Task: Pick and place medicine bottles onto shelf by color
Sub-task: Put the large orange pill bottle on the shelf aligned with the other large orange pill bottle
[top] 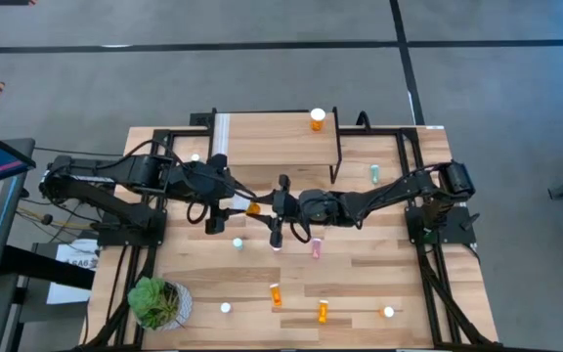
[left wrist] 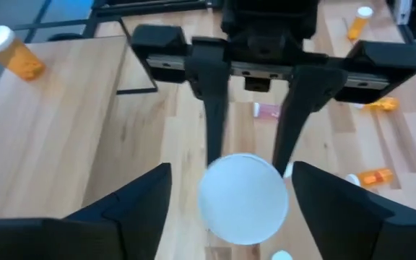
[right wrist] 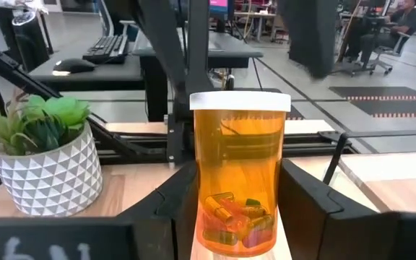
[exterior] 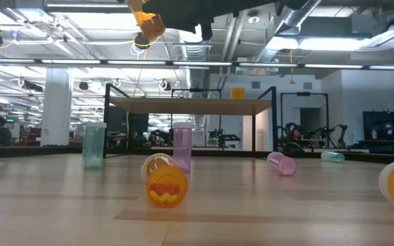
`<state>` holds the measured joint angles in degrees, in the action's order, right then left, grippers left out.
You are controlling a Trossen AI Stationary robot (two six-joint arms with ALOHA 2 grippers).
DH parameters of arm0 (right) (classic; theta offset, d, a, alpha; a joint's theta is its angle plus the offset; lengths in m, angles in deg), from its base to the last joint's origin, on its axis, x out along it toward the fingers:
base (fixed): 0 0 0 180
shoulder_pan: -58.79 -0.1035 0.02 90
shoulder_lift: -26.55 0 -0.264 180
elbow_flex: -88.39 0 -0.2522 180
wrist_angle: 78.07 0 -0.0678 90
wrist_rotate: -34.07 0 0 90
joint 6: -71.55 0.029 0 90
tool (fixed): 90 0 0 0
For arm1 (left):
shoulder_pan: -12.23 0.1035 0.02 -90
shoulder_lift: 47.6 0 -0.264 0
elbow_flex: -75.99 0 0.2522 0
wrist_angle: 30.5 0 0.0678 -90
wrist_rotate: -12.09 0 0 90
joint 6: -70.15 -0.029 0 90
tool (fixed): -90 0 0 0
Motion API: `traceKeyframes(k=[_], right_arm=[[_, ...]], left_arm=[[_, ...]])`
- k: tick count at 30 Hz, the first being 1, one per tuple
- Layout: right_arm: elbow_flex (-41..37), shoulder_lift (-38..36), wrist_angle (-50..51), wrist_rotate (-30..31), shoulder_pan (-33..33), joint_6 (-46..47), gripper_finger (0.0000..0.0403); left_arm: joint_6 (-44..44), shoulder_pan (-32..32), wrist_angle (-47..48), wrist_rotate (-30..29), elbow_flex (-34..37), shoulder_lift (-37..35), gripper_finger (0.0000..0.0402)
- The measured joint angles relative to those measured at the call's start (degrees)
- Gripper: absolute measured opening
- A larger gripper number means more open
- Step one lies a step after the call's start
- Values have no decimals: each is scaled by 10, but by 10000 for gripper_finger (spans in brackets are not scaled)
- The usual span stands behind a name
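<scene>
The shelf stands at the far side of the wooden table, one orange bottle upright on it, in an open workshop with desks. Above mid-table the right gripper is clamped on an amber bottle, the left gripper spread wide around its white cap. Small bottles lie scattered nearer the front, beside a potted plant.
</scene>
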<state>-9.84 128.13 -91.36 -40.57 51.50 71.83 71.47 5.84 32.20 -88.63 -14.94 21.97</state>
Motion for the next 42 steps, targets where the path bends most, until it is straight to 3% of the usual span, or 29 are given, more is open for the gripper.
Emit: traceKeyframes(k=[8, 15, 22, 31, 35, 42], right_arm=[[0, -5, -11, 42, 0, 1, 171], [-8, -5, -27, 175, -6, -22, 169], [-87, -42, -68, 231, 12, -8, 173], [-273, -155, -274, 283, 39, -23, 172], [-328, -144, -368, 305, 58, -23, 172], [-333, -76, -447, 364, 83, -59, 173]], left_arm=[[-6, 0, -25, -33, 0, -19, 306], [-4, 0, -44, -43, 3, -64, 307], [-6, -24, -65, -86, 32, -116, 298], [1, -40, -152, -110, 120, -166, 286], [-13, -41, -229, -107, 169, -173, 286], [-13, -41, -298, -106, 224, -173, 286]])
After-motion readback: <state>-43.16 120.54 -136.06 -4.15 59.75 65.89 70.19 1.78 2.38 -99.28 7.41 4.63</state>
